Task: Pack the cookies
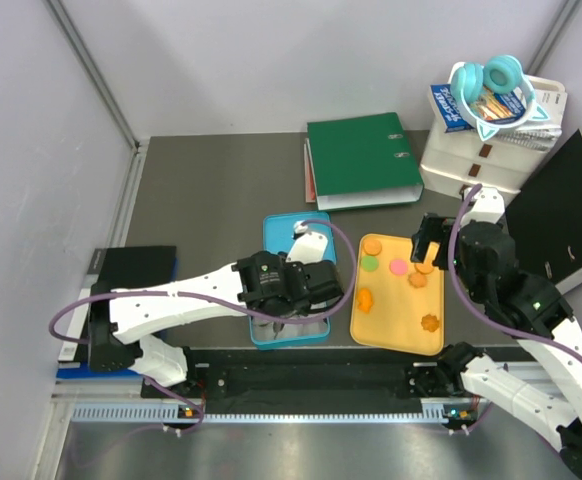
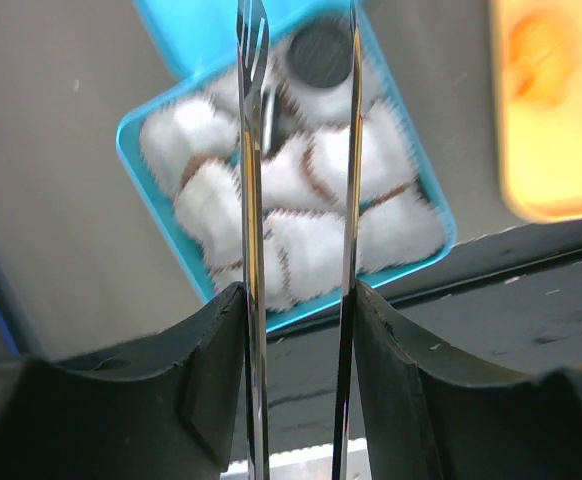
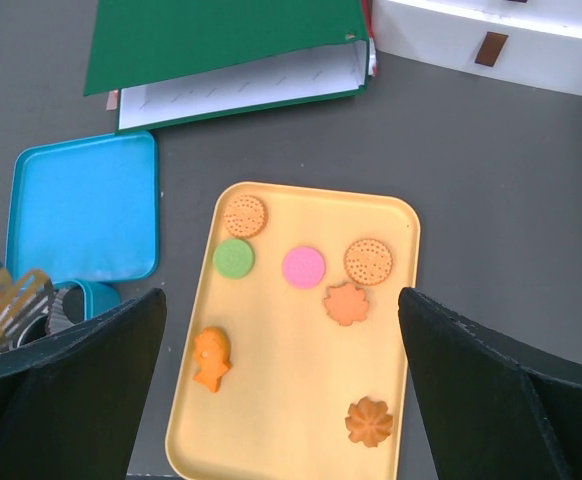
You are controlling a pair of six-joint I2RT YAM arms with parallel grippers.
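Several cookies lie on the yellow-orange tray (image 3: 271, 430): green (image 3: 233, 258), pink (image 3: 302, 267), two dotted tan rounds (image 3: 368, 261), an orange leaf (image 3: 347, 303), an orange figure (image 3: 210, 358) and an orange flower (image 3: 369, 421). My right gripper (image 3: 279, 300) is open and empty above the tray, and also shows in the top view (image 1: 426, 240). My left gripper (image 2: 298, 295) holds metal tongs (image 2: 251, 150), whose blades stand apart over the blue box (image 2: 171, 250). The box holds white paper liners (image 2: 301, 250). One black cookie (image 2: 321, 50) sits in a far liner.
The blue lid (image 3: 81, 205) lies flat behind the box. A green binder (image 1: 363, 158) lies at the back. White drawers (image 1: 471, 160) with headphones (image 1: 486, 85) stand at the back right, next to a black binder (image 1: 566, 215). A black object (image 1: 131, 268) lies at the left.
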